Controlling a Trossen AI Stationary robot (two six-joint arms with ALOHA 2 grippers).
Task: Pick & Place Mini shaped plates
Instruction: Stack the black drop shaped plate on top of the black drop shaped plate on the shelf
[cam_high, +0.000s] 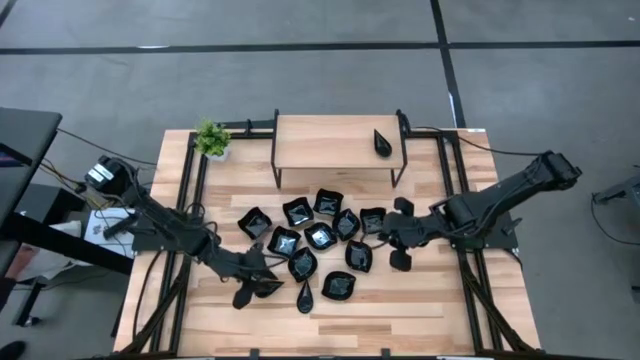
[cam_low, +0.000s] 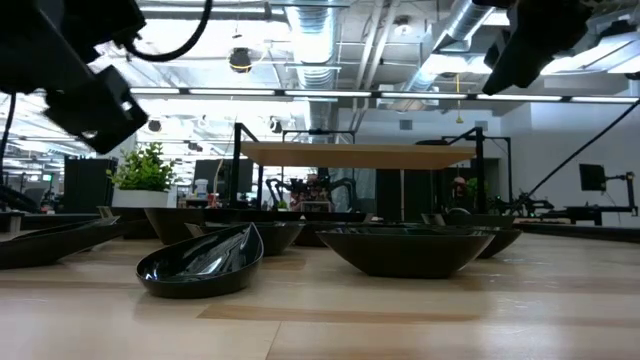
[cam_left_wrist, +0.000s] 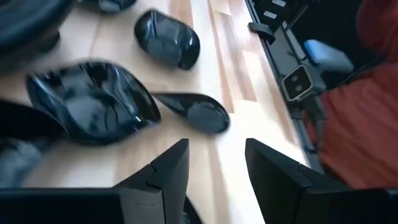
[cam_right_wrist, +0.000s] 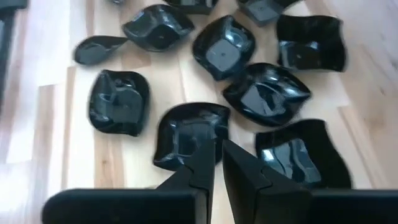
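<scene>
Pick step: left gripper (cam_high: 262, 288) open, empty, beside teardrop plate (cam_high: 304, 297); right gripper (cam_high: 393, 236) nearly shut, empty. Next: straddle rim, close.

1. A grey floor (cam_high: 300, 70) with dark seams surrounds the wooden table (cam_high: 420, 310).
2. Overhead, exposed ducts (cam_low: 320, 40) and strip lights (cam_low: 250, 93) cross the ceiling (an open workshop hall).
3. Desks with equipment (cam_low: 590, 205) stand behind.

Mini shaped plates (cam_high: 320, 237) clustered mid-table before a raised shelf (cam_high: 335, 143), one plate (cam_high: 382, 143) on the shelf's right end, potted plant (cam_high: 211, 139) left of it
</scene>
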